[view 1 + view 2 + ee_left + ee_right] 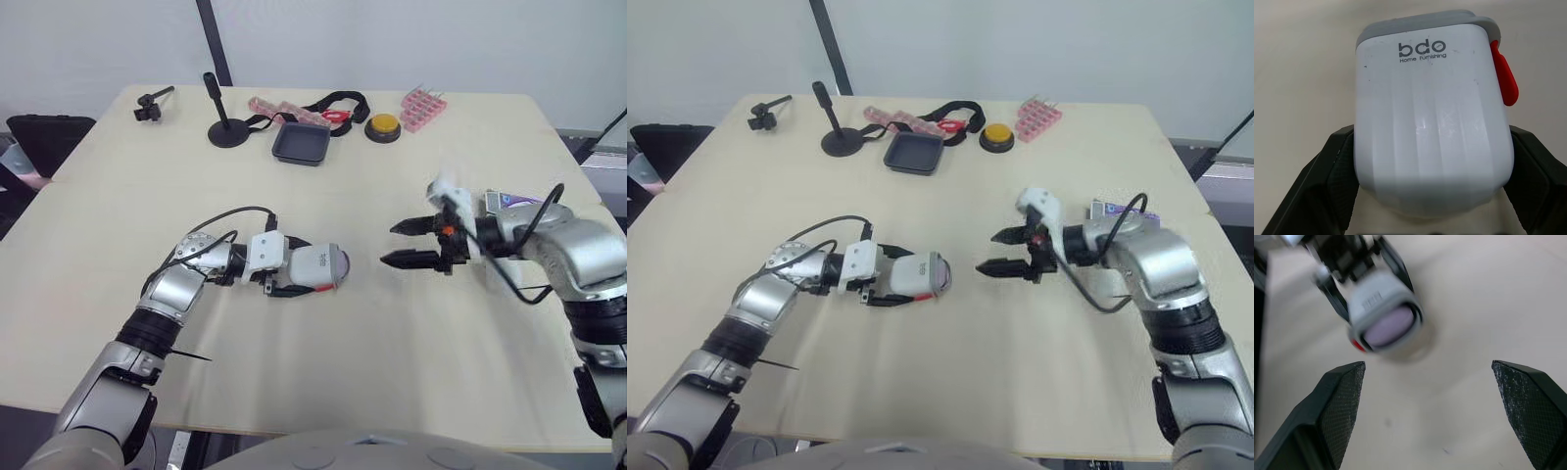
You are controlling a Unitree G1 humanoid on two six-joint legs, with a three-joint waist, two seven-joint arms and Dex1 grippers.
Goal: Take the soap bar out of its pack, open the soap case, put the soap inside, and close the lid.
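At mid-counter [392, 372], the left tool [294, 273] clamps the one soap case [321, 265], and the right tool [388, 244] gapes empty.
Left forearm lies low, pointing across toward the right arm, its two fingers squeezing the white case's sides, grey lid [1420, 22] on. Right arm bends in at the elbow, fingers spread wide, aimed at the case but apart from it. One soap pack [511, 201] sits beside the right forearm.

soap case [1383, 316] blurred in right wrist view, soap pack [511, 201] mostly hidden behind right arm [568, 245]
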